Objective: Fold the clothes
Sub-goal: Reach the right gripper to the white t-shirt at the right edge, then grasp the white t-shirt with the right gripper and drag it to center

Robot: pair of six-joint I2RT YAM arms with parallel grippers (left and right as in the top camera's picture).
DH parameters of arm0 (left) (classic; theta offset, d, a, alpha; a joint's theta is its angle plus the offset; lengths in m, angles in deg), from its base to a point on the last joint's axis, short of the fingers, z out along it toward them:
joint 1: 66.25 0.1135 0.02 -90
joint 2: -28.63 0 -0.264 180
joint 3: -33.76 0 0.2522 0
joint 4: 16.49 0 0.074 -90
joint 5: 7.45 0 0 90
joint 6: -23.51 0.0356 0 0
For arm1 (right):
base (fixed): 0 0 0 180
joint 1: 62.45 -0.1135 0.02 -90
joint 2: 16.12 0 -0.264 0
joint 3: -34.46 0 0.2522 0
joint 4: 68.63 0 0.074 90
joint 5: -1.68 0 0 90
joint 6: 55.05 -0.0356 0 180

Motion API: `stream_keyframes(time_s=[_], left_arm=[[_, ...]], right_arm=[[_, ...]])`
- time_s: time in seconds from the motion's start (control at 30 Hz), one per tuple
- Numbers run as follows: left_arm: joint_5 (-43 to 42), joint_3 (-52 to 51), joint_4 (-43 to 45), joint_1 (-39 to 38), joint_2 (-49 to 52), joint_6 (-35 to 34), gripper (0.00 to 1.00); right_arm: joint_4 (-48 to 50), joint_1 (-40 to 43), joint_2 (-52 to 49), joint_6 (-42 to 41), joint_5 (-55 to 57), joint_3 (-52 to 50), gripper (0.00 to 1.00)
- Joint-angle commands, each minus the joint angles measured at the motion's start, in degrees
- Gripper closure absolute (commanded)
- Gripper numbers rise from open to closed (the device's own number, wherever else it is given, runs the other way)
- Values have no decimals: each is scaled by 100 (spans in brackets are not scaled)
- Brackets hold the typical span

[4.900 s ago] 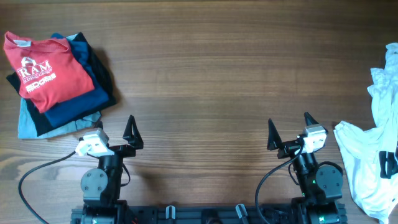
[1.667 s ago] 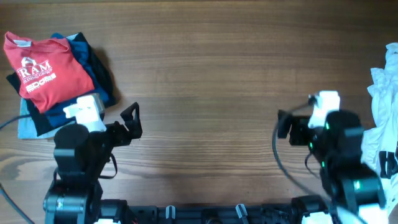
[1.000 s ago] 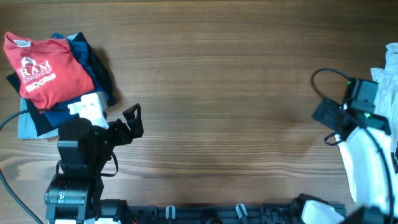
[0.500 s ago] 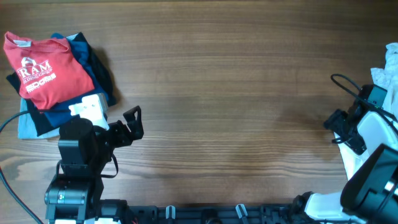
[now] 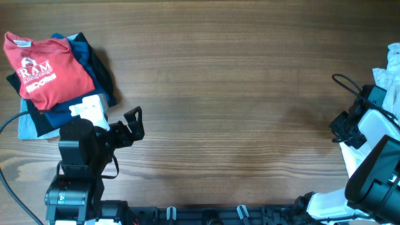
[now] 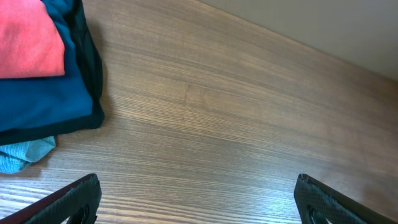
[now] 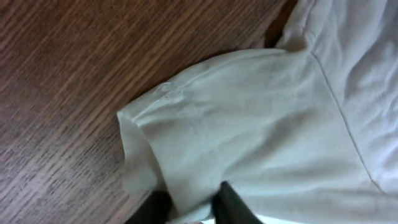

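The left arm (image 5: 78, 156) is showing a matte black body of rounded joint housings, with a white rectangular block (image 5: 89, 107) capping its wrist. A thin black cable (image 5: 9, 186) is trailing from its base. In the left wrist view its jaws are appearing as two dark, ridged wedge tips. The right arm (image 5: 375, 169) is wearing glossy white shell panels over black joints, and a black cable loop (image 5: 342, 77) is arching over its wrist. A dark rail (image 5: 206, 214) with small pale clips is running between the two bases.
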Motion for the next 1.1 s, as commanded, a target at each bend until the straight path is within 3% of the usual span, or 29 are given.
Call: stream_keyframes(time_s=[0.0,0.2,0.4,0.73,0.9,1.0,1.07], left_arm=[[-46,120,-2,-9,2,11,0],[-46,120,0,-9,2,11,0],[-46,120,4,-9,2,11,0],[-46,120,4,-9,2,11,0],[-46,120,2,-9,2,9,0],[-46,120,4,-9,2,11,0],[-48,120,2,-9,2,9,0]], right_arm=[[98,17,-83,4,-417,66,96],[-138,0,118,306,-2000,498,96],[-575,-520,595,483,-2820,887,96],[120,-3250,1386,4,-2968,887,96],[1569,-4734,1314,-195,-2911,887,96],[2522,-5346,1303,-190,-2483,887,84],[2817,-5510,1305,-192,-2267,887,52]])
